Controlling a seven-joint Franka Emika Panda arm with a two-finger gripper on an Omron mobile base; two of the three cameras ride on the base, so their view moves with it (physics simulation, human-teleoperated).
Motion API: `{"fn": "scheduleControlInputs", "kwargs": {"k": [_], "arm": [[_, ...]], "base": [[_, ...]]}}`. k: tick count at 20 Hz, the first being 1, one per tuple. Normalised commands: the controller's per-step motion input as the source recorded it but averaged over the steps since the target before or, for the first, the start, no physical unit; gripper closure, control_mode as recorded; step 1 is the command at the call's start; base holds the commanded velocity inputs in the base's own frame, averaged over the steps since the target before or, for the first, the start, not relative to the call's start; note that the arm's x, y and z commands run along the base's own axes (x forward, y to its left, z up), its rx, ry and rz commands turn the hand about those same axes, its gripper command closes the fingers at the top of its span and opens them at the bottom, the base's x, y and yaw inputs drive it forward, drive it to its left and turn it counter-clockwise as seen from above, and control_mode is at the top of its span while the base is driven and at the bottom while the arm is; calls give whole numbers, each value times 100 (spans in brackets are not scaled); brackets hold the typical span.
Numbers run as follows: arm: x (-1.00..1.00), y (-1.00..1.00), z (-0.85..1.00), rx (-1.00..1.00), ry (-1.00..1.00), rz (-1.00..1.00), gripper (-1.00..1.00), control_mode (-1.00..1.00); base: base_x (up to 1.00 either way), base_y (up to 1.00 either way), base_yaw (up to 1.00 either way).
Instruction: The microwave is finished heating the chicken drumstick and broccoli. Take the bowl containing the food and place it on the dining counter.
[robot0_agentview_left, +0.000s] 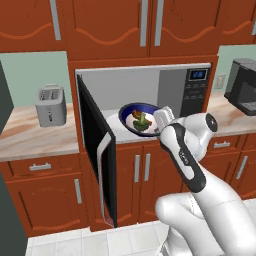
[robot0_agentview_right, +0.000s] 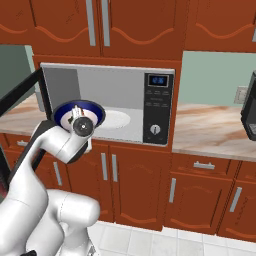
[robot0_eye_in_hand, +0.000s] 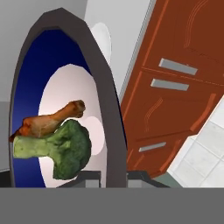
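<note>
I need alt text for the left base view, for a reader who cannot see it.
A white robot arm's gripper holds a dark blue, white-lined bowl with a green broccoli piece at the mouth of an open silver-grey microwave, its black door swung left.

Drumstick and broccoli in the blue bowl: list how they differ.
The brownish-orange chicken drumstick is slim and smooth, tapering to a knobbed end; the dark green broccoli floret is bulkier, with a lumpy head and pale stalk. The drumstick lies farther from the camera, the broccoli nearer, partly overlapping it. Both rest on the white inside of the dark blue round bowl.
</note>
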Motion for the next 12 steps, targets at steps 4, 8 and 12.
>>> {"fn": "scheduleControlInputs", "kwargs": {"k": [4,8,12], "arm": [[-7,-3,0,0,0,0,100,-100],[-27,-18,-3,0,0,0,100,100],[0,0,0,0,0,0,100,100]], "base": [[0,0,0],[-10,-8,0],[-22,-60,2]]}}
